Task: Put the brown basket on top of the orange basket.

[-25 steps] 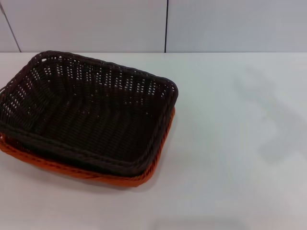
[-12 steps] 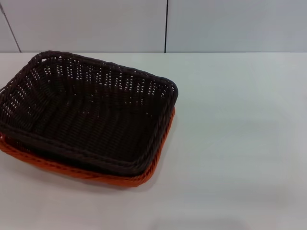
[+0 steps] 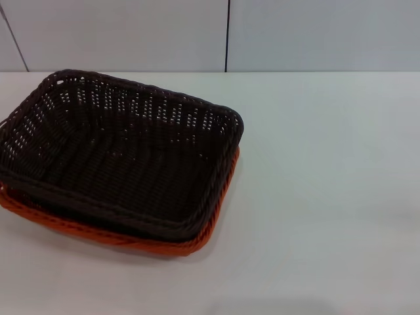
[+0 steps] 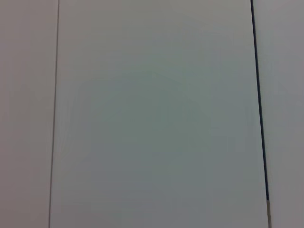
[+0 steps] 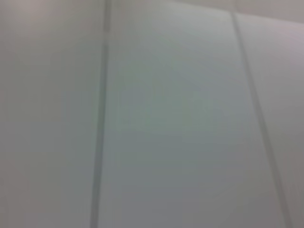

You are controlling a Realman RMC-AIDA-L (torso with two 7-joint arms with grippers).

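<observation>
brown basket (image 3: 118,154) nested in orange basket (image 3: 197,243) | table (image 3: 328,197) (white) | grippers unseen, state unknown

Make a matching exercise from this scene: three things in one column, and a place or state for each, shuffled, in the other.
Things:
1. brown basket
2. orange basket
3. table

Places or states:
A. white, carrying both baskets
B. underneath, only its rim showing
C. nested on top, empty

Pairs: 1-C, 2-B, 3-A
</observation>
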